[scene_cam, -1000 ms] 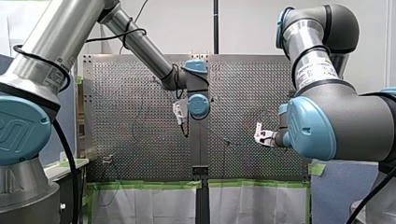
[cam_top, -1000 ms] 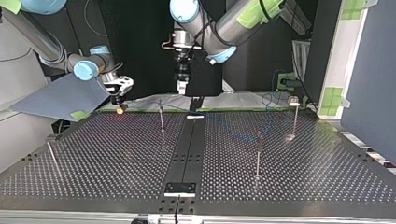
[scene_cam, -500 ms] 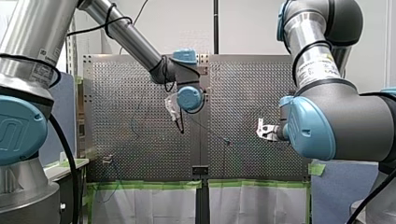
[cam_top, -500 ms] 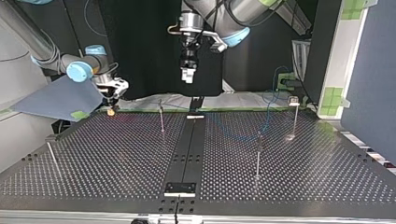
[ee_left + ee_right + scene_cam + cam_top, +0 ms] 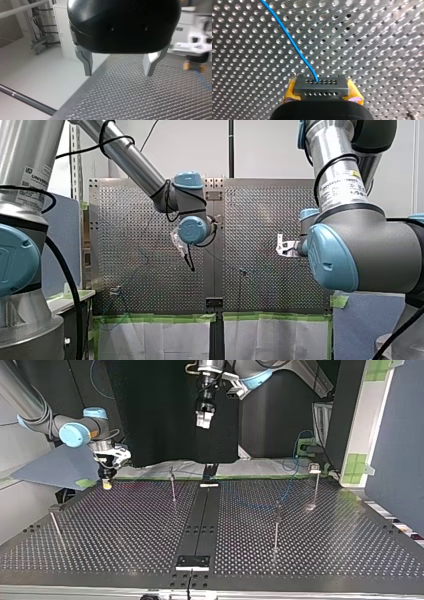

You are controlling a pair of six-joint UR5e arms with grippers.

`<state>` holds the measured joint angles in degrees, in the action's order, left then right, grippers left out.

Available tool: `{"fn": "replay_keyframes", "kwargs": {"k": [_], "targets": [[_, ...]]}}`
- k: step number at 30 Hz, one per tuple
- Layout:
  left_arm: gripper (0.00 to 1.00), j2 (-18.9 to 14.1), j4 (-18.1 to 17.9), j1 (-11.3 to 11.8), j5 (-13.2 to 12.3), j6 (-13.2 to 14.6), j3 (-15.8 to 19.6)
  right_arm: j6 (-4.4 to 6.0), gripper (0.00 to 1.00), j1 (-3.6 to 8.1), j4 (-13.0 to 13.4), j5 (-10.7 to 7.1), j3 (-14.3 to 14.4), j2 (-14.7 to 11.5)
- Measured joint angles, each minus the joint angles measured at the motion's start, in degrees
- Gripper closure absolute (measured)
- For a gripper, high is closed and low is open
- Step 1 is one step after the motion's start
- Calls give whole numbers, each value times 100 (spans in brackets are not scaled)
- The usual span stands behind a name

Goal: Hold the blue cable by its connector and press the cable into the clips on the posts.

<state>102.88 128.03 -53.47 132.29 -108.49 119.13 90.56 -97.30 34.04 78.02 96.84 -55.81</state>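
Connector (image 5: 321, 87) sits clamped in right fingers (image 5: 290, 93); left fingers (image 5: 85, 61) gape empty. Hold looks done; next, cable (image 5: 292, 42) to a post (image 5: 173, 485).

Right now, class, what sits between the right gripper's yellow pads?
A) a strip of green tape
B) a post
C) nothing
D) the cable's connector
D: in the right wrist view the right gripper has its yellow pads clamped on either side of the grey connector, and the blue cable runs out of it.
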Motion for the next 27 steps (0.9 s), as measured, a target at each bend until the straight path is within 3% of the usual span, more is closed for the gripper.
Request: {"fn": "replay_keyframes", "kwargs": {"k": [4,11,27], "targets": [[1,194,-204,-50,-36,-74,204,-72,100,-34,0,1,5,-40],[1,490,-501,-101,-27,-106,501,-82,100,-63,13,3,7,-48],[1,526,-539,-104,-24,-111,537,-81,100,-66,16,4,7,-50]]}}
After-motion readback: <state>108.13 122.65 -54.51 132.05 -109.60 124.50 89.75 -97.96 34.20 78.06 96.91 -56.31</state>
